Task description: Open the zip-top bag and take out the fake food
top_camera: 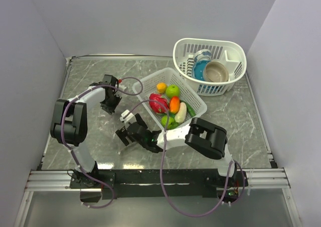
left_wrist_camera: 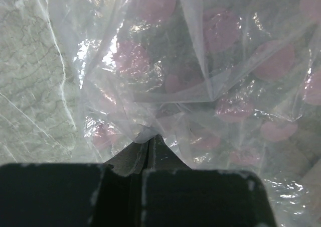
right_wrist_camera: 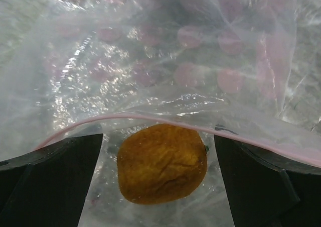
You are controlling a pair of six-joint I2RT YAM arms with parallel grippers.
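Clear zip-top bag [right_wrist_camera: 150,61], pink-dotted, on marble table [top_camera: 85,76] between grippers. Left gripper [left_wrist_camera: 149,137] pinched shut on bag film. Right gripper [right_wrist_camera: 159,146] fingers apart, either side of orange-brown fake food piece [right_wrist_camera: 161,161] seen through film, below pink zip strip [right_wrist_camera: 125,117]. Remaining fake food [top_camera: 170,104] in white basket [top_camera: 150,77].

The zip-top bag [left_wrist_camera: 210,76] runs off several edges in both wrist views. From above it barely shows.

Top view looks down on the whole table [top_camera: 235,131]; both wrist views share the zip-top bag [left_wrist_camera: 200,61], close up.
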